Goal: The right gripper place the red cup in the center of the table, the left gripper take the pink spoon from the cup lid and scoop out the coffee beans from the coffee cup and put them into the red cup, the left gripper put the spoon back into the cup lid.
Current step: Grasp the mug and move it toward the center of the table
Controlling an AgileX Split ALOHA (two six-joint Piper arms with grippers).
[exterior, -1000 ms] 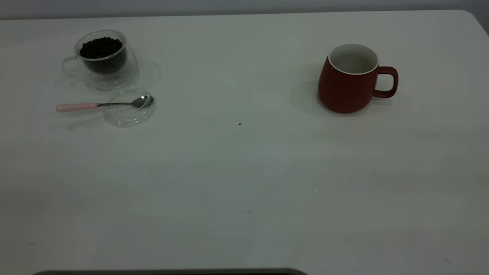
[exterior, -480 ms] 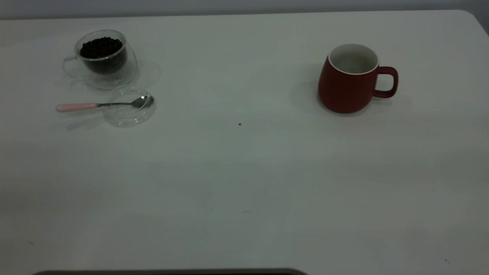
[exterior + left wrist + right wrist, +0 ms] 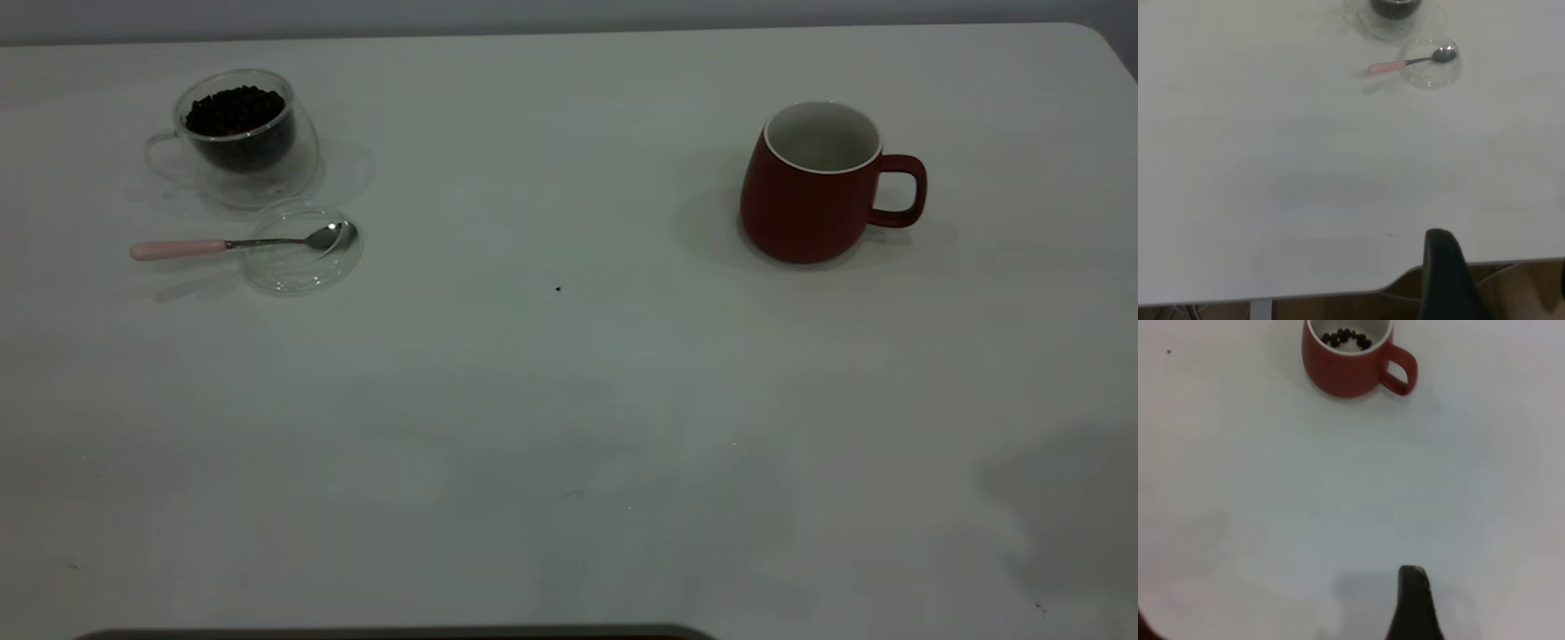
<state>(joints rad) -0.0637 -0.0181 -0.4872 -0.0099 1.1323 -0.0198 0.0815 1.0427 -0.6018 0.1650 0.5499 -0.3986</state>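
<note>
The red cup (image 3: 816, 188) stands upright on the right part of the table (image 3: 551, 409), handle toward the table's right edge, well apart from the glassware; the right wrist view shows a few coffee beans (image 3: 1346, 337) already lying inside it. At far left the coffee cup (image 3: 242, 138) stands upright with a heap of beans within; just in front of it lies the cup lid (image 3: 304, 249), and the pink spoon (image 3: 233, 244) rests with its bowl in the lid and its handle projecting over the rim toward the left. Neither arm appears in the exterior view. The left gripper (image 3: 1450, 279) sits back at the near table edge; the right gripper (image 3: 1413, 605) hangs above bare tabletop, well short of the red cup; both are open.
</note>
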